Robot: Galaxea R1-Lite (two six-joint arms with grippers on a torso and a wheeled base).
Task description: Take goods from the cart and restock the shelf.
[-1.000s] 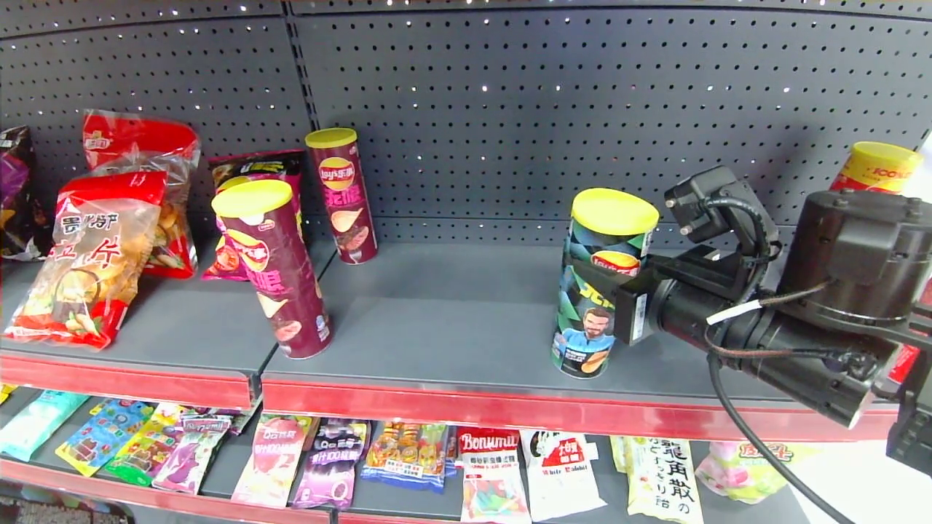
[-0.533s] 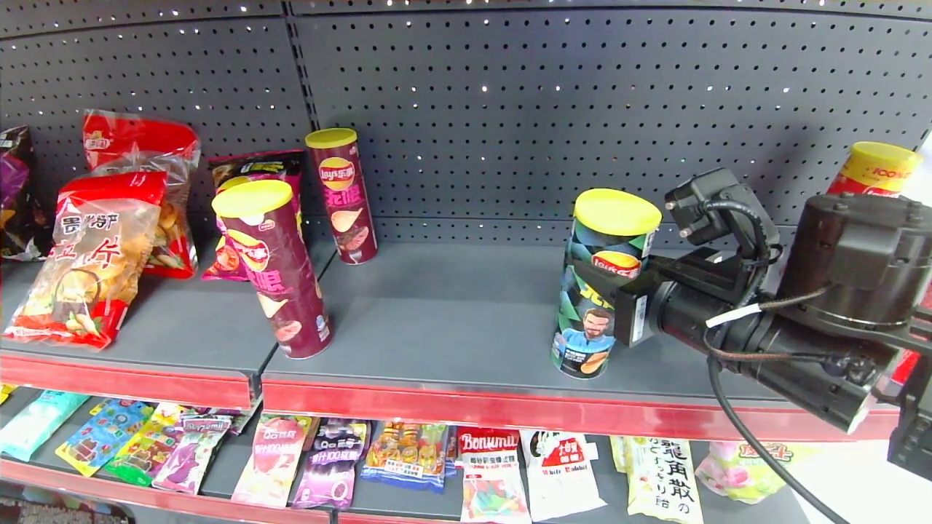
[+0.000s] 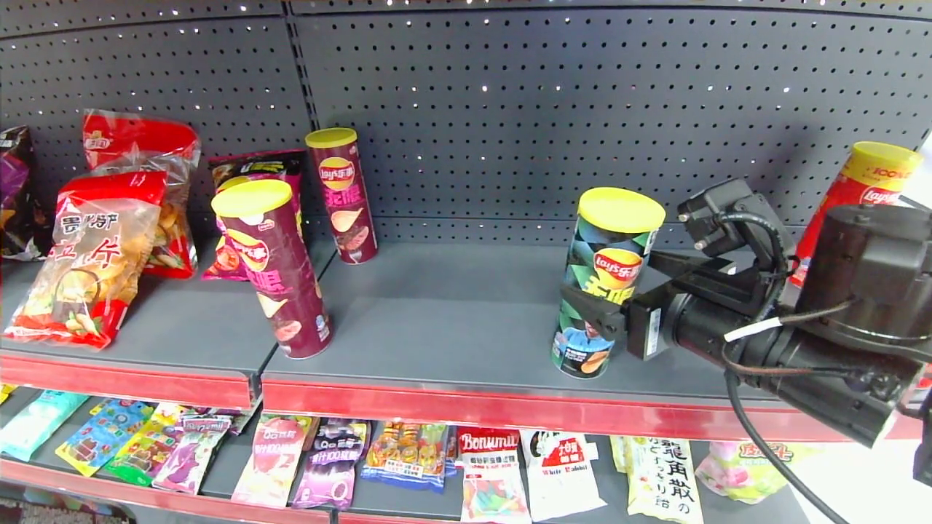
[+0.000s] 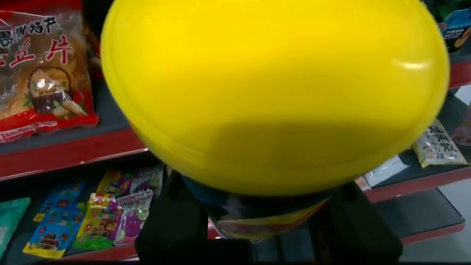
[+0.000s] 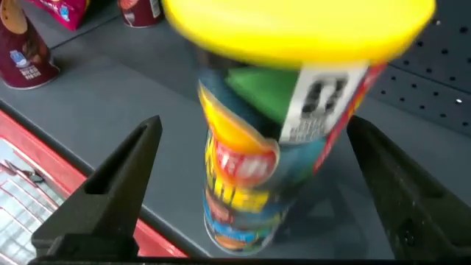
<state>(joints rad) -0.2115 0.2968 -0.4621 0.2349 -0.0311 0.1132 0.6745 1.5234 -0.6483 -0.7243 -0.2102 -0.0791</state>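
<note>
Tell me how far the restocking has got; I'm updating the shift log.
Done: the green can stands upright on the shelf, near its front edge. In hand: the right gripper is open around it, fingers clear of it; the left gripper holds another can. Left: place that can; much of the shelf's middle is bare.
</note>
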